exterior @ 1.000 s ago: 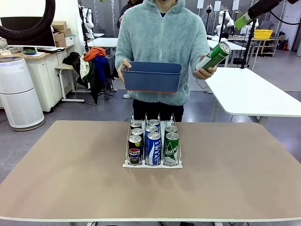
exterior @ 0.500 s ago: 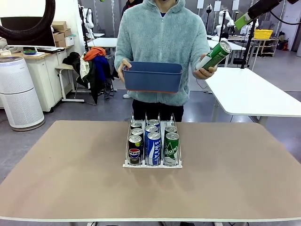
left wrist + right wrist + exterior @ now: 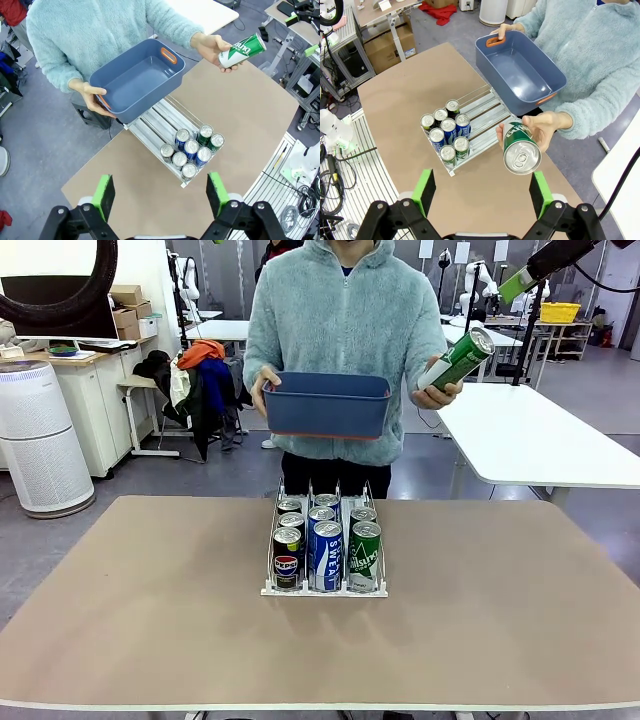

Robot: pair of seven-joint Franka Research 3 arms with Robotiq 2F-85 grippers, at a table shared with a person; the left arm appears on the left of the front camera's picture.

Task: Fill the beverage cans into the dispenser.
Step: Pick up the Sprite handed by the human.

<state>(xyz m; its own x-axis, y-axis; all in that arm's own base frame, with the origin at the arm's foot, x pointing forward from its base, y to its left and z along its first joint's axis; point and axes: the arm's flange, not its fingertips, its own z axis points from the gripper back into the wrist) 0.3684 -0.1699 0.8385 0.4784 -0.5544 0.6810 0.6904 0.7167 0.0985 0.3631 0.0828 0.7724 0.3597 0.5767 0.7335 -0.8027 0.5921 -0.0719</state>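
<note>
Blue bin [image 3: 327,405] held above dispenser [image 3: 324,589]; both pincers [image 3: 160,197] [image 3: 483,195] spread, empty.

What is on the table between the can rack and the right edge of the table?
Nothing; in the front view the table is bare from the rack to its right edge.

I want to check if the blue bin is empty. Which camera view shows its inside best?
The left wrist view: it looks down into the blue bin, showing a bare floor. The right wrist view shows the inside too, more obliquely. The front view shows its outer wall.
</note>
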